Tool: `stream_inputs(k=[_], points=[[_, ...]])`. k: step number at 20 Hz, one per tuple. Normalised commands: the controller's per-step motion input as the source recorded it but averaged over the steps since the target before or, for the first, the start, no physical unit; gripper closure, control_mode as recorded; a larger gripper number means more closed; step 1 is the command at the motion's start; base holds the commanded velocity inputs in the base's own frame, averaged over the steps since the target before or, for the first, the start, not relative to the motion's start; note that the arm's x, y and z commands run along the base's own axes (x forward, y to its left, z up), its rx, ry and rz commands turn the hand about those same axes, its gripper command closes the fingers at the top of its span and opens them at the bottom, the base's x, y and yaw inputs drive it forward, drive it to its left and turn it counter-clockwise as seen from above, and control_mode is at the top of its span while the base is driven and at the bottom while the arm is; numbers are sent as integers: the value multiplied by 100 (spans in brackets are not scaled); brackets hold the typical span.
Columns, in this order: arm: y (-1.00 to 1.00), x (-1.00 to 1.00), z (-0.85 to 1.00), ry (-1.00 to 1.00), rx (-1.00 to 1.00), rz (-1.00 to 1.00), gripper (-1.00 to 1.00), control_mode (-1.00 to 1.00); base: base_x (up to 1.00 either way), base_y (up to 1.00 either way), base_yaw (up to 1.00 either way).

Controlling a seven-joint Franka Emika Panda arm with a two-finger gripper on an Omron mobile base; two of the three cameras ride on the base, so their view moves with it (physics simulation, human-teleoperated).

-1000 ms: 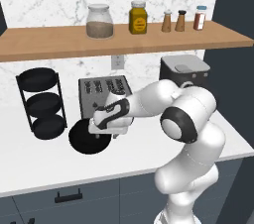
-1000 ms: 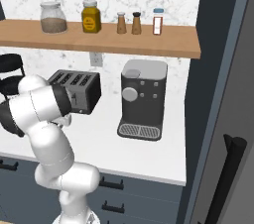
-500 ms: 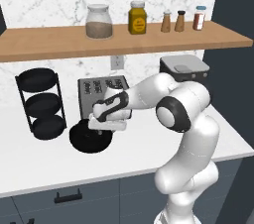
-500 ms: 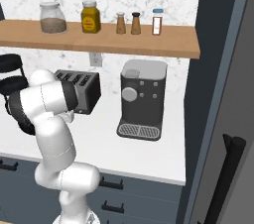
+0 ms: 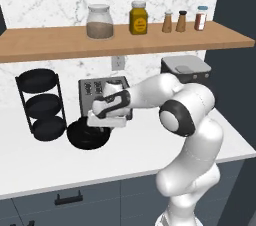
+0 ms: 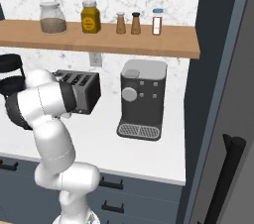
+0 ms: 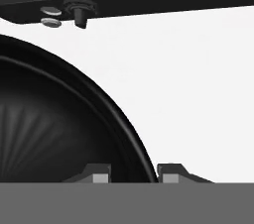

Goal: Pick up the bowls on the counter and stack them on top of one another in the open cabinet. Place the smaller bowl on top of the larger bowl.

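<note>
while the pincer hangs low over the white tabletop, its two tips sit one each side of the rim of a black bowl, closed on it. bowl's wall curves between them, bulk of bowl lying to hand view's left. from left base view the bowl is held low over tabletop just in front of grey toaster, beside black wire rack. wooden shelf is above, w/ jars. can't tell if this is the larger or smaller bowl.
</note>
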Motion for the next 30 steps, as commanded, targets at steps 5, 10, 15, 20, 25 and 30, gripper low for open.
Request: stream_inputs(k=[5,10,15,20,25,30], points=[[13,-100,91,-31,0,0,100,-100,0,0,0],[0,-100,100,-25,4,-1,100,-100,0,0,0],[0,-94,100,-25,24,-9,100,-100,0,0,0],[1,-76,100,-28,32,-13,100,-100,0,0,0],[2,-37,100,-29,24,-16,100,-100,0,0,0],[8,-4,100,-28,13,-21,100,-100,0,0,0]])
